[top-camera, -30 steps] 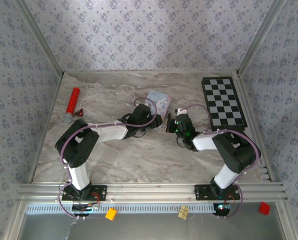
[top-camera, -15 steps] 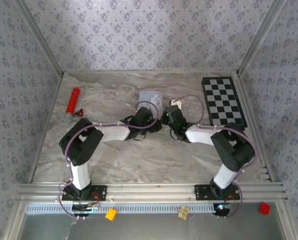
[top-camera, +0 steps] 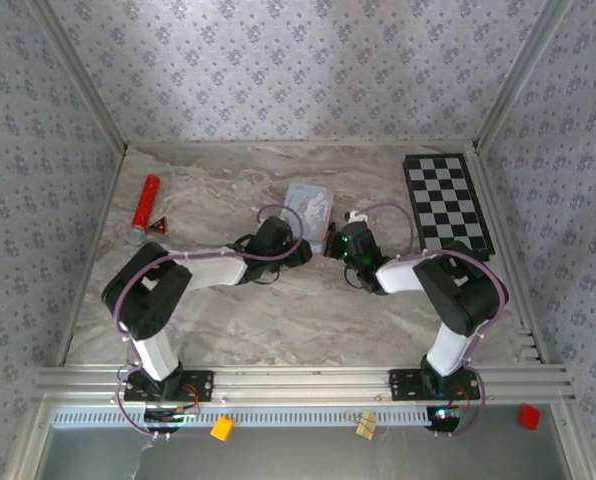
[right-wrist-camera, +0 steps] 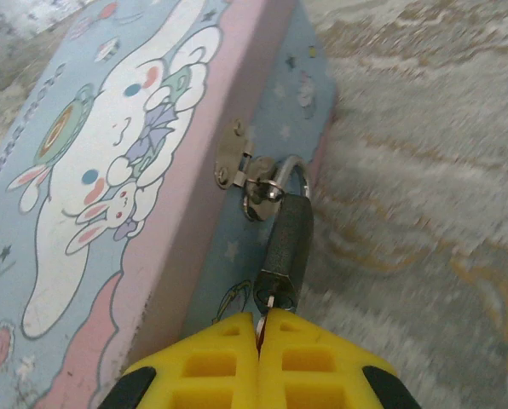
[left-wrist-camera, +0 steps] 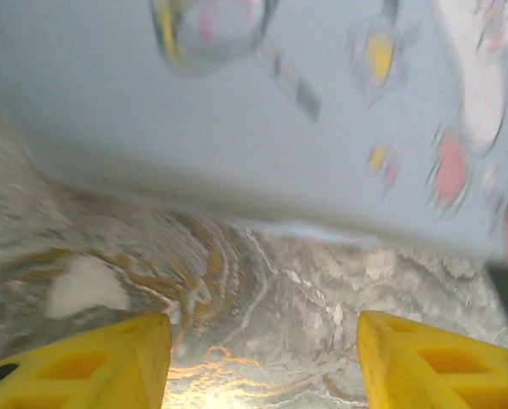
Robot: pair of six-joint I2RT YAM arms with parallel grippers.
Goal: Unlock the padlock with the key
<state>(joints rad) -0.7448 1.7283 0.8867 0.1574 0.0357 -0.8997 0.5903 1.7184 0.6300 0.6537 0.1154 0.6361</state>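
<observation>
Open marble [top-camera: 278, 320] nearside; tin [top-camera: 310, 203], chessboard [top-camera: 448, 205] beyond.

blue tin [right-wrist-camera: 109, 170] up close
pale blue, pink-edged, white cartoon rabbit; dark grey padlock [right-wrist-camera: 286, 243], silvery shackle; yellow fingers [right-wrist-camera: 211, 358]; grey-beige marbled table [right-wrist-camera: 424, 170]; black-and-white checkerboard [top-camera: 446, 203].

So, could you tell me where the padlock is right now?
In the right wrist view the padlock is hooked mid-frame on the hasp at the side of the pale blue tin, its lower end at the tips of the shut right pincer.
</observation>
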